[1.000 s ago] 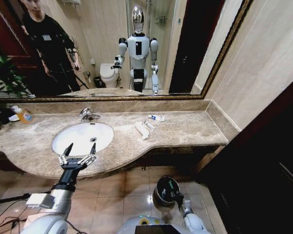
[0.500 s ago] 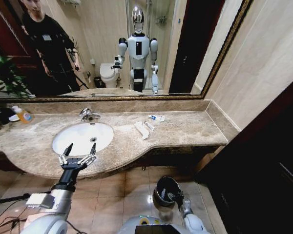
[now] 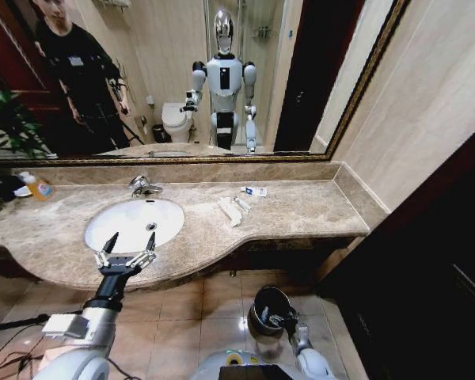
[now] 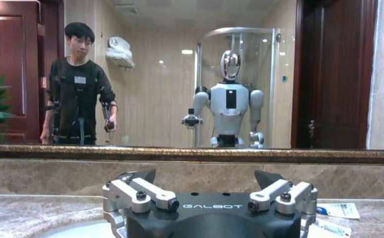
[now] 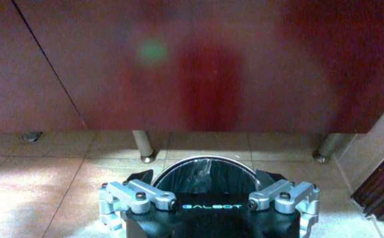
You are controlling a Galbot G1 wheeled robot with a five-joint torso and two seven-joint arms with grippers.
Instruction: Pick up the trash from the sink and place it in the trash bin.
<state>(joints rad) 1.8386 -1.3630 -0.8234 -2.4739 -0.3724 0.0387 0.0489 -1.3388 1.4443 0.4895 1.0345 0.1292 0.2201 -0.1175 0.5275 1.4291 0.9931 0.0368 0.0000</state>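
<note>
The left pincer [image 3: 128, 247], fingers spread and empty, is hovering at the near rim of the sink [image 3: 134, 223], which looks bare; beyond it, toiletries [image 3: 230, 210] are lying on the surface. The right pincer [image 5: 209, 184], also spread, is hanging over the trash bin [image 3: 270, 309], so pickups seem left

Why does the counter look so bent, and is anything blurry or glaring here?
Head view: the wide lens bows the counter and mirror frame. Right wrist view: soft, reddish, a green flare spot on the dark panel above the trash bin. Left wrist view: sharp, evenly lit.
</note>
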